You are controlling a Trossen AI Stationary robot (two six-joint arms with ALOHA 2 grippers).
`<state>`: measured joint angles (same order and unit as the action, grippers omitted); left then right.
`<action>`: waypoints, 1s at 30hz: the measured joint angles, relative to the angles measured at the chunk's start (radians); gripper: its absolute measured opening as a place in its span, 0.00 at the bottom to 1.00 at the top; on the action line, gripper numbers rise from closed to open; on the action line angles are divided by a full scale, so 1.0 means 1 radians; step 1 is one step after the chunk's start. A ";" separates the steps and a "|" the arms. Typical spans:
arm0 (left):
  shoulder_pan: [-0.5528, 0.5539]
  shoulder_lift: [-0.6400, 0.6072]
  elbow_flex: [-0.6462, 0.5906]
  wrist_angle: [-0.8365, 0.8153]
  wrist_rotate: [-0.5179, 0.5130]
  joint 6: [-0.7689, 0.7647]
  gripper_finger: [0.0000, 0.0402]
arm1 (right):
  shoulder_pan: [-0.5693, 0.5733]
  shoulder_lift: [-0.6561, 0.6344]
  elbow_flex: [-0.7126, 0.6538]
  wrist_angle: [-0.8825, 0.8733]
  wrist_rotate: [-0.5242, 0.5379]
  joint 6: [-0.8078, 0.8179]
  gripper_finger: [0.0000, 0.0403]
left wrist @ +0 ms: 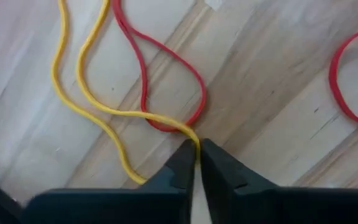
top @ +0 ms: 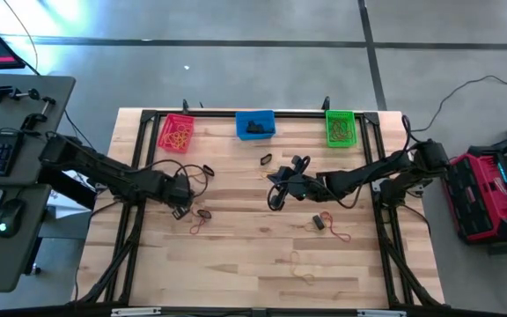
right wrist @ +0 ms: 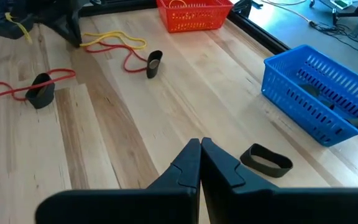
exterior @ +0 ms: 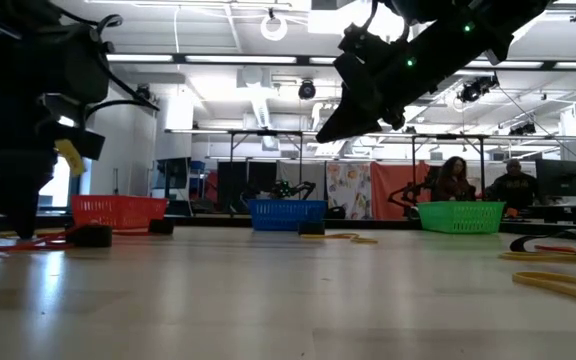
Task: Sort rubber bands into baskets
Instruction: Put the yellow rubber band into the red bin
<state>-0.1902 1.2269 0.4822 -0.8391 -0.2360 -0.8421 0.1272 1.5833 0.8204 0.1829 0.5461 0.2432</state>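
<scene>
While the left claw (left wrist: 196, 155) sits low on the wooden worktop (top: 236, 255), left of centre, its fingers are clenched on a thin yellow band (left wrist: 79, 93) that lies looped across a red band (left wrist: 166, 81); a second red loop (left wrist: 347, 81) lies apart from these. At the far edge stand the red-pink basket (top: 176, 132) with tan bands inside, the blue basket (top: 255, 124) with dark bands inside, and the green basket (top: 341, 128). Raised above the worktop near its centre, the right claw (right wrist: 199, 158) is clenched with nothing between its tips. One black band (right wrist: 266, 160) lies flat just beside those tips, near the blue basket. Two other black bands (right wrist: 154, 63) stand farther off, one resting on a red loop (right wrist: 17, 87). More loose bands (top: 328, 222) lie on the right half of the worktop.
</scene>
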 joint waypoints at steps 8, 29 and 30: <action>0.001 0.001 0.067 -0.098 -0.049 0.025 0.00 | 0.001 0.000 0.000 -0.001 0.000 -0.001 0.00; 0.267 -0.078 0.398 -0.187 -0.338 0.367 0.00 | 0.004 0.000 0.000 -0.006 0.000 0.010 0.00; 0.292 -0.088 0.406 -0.185 -0.347 0.386 0.00 | 0.005 0.000 0.000 -0.006 0.000 0.010 0.00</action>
<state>0.1023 1.1392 0.8878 -1.0243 -0.5830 -0.4559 0.1318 1.5833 0.8200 0.1764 0.5461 0.2531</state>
